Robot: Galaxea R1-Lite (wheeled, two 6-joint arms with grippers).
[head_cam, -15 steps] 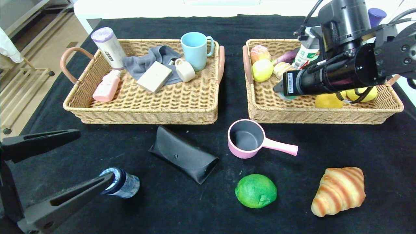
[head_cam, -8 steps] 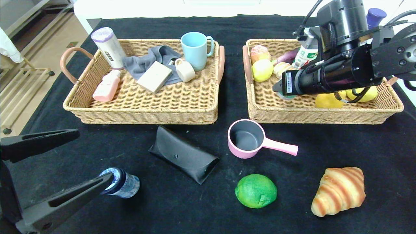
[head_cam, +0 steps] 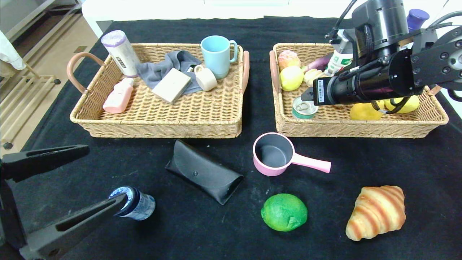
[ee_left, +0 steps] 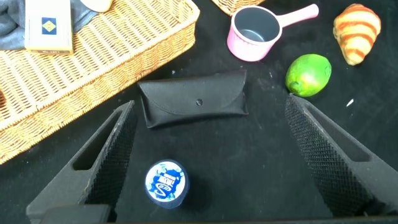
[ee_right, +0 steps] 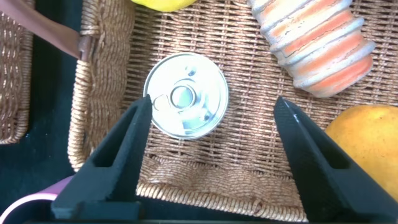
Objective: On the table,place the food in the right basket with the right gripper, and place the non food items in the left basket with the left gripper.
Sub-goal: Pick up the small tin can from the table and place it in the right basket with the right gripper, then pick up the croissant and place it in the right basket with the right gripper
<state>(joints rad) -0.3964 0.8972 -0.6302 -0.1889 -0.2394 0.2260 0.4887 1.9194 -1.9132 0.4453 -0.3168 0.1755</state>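
Right hand (ee_right: pixel 211 134) hanging open over the right basket (head_cam: pixel 361 124)
The can (head_cam: pixel 304 107) is standing upright in its front-left corner, unheld; the left hand (ee_left: pixel 208 152) is waiting wide open above the bottle (ee_left: pixel 166 182).

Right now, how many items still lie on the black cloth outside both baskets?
5: clear water bottle, black glasses case, pink saucepan, green lime, striped croissant. None seems hidden.

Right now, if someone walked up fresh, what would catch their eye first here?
Probably the right gripper, jaws open over a silver-topped can standing in the right basket, near its front left corner. Next, the bright items on the black cloth in front: a green lime, a croissant to its right and a pink saucepan behind them.
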